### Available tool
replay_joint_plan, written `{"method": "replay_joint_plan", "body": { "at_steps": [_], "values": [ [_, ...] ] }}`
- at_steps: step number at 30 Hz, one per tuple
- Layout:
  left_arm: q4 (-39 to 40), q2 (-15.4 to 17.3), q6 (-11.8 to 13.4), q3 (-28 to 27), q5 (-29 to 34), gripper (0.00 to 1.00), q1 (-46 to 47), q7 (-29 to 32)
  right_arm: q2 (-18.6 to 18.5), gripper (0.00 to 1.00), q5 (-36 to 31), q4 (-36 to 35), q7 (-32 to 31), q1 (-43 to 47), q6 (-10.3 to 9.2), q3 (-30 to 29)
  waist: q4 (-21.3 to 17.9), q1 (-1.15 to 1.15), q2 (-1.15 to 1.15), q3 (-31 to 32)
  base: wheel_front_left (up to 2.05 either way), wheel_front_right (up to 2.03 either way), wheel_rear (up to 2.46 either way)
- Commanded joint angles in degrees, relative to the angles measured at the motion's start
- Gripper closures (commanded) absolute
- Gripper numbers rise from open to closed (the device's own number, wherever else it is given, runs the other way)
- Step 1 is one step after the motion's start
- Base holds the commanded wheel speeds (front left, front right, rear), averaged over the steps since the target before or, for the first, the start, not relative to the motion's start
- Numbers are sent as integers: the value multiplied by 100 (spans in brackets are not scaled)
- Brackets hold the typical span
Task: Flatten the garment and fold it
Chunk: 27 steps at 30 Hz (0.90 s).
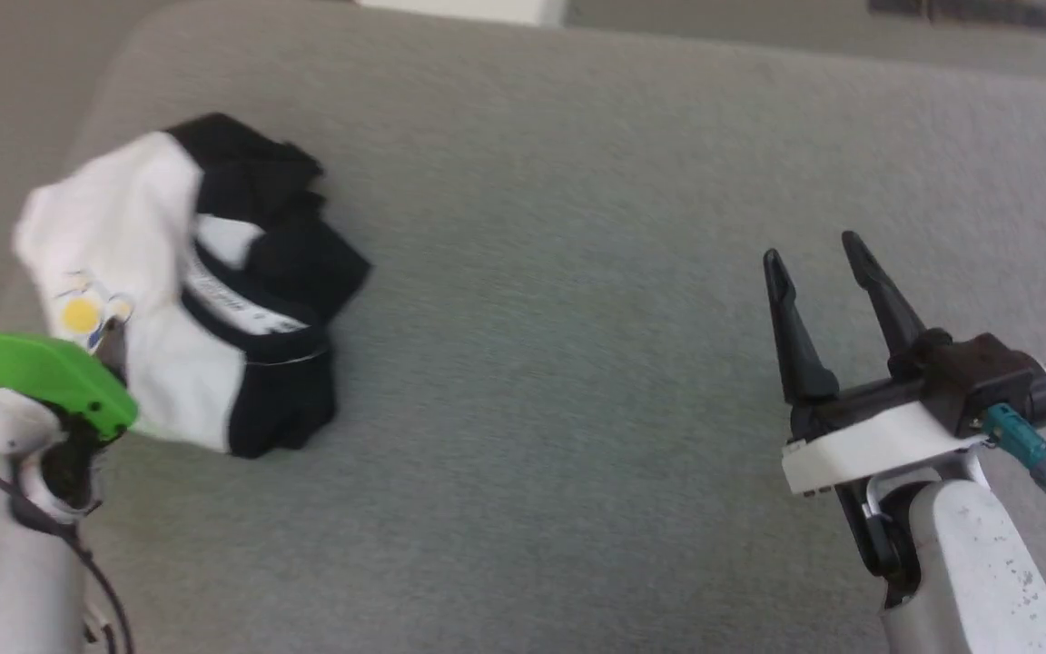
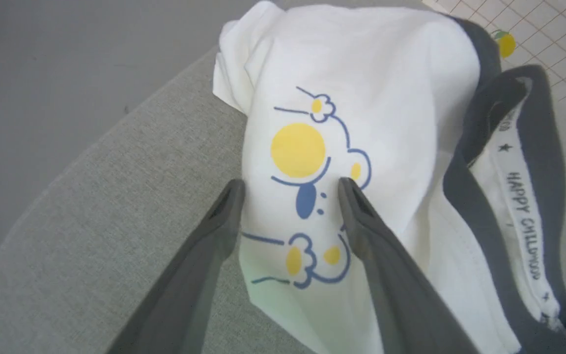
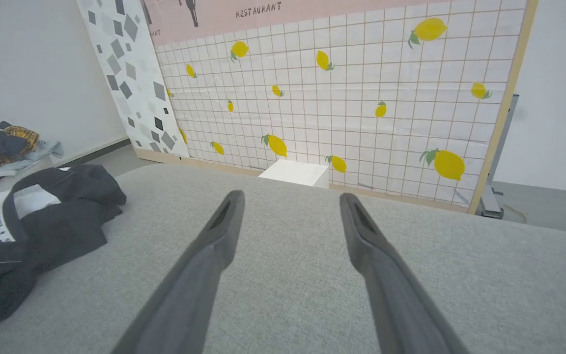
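White garment (image 1: 123, 227) is lying crumpled; left gripper (image 2: 291, 184) is hovering spread over its print (image 2: 297, 150), contact unclear; right gripper (image 1: 812, 250) is gaping, well apart.

Left hand (image 2: 290, 189) splayed wide, right hand (image 1: 812, 250) splayed wide, apparently hovering

Soft, even indoor light is falling everywhere, leaving only faint shadows. The head view is looking smeared and grainy. Both wrist views are bowing toward their edges, and the garment (image 2: 386, 73) is glaring white.
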<state>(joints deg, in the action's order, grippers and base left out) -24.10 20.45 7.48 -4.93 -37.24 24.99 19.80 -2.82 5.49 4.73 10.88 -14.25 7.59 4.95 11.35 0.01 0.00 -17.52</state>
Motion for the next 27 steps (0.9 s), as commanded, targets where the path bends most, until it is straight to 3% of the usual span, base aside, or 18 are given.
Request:
{"method": "replay_joint_plan", "body": {
  "at_steps": [1, 9, 10, 11, 12, 14, 22, 27],
  "values": [
    [-86, 93, 72, -61, -110, 0, 79, 216, -6, 0, 60, 35, 74, -111, -10, -19, -987, -1, 0, -1012, 0, 0, 0],
    [9, 75, 350, -149, -609, 0, -316, 1464, -6, 0, 159, 238, 232, -245, -10, -2, -1090, -1, 0, -1137, 0, 0, 0],
    [65, 61, 333, -109, -653, 25, -373, 1609, -6, 0, 161, 264, 243, -256, -10, -5, -1069, -1, 0, -1102, 0, 0, 0],
    [160, 53, 309, -82, -698, 85, -431, 1723, -6, 0, 162, 299, 255, -263, -10, -11, -1040, -1, 0, -1049, 0, 0, 0],
    [260, 67, 274, -81, -702, 100, -461, 1711, -6, 0, 163, 326, 266, -261, -10, -13, -1010, -1, 0, -989, 0, 0, 0],
    [492, 158, 223, -150, -570, 100, -480, 1341, -6, 0, 180, 380, 286, -240, -10, -10, -950, -1, 0, -832, 0, 0, 0],
    [1132, 472, 52, -328, 671, 100, 17, -1743, -6, 0, 251, 626, 341, 36, -10, -103, -757, -1, 0, 187, 0, 0, 0],
    [1539, 518, -93, -13, 1181, 100, 380, -2659, -6, 0, 341, 708, 355, 343, -10, -272, -848, -1, 0, 844, 0, 0, 0]
  ]
}}
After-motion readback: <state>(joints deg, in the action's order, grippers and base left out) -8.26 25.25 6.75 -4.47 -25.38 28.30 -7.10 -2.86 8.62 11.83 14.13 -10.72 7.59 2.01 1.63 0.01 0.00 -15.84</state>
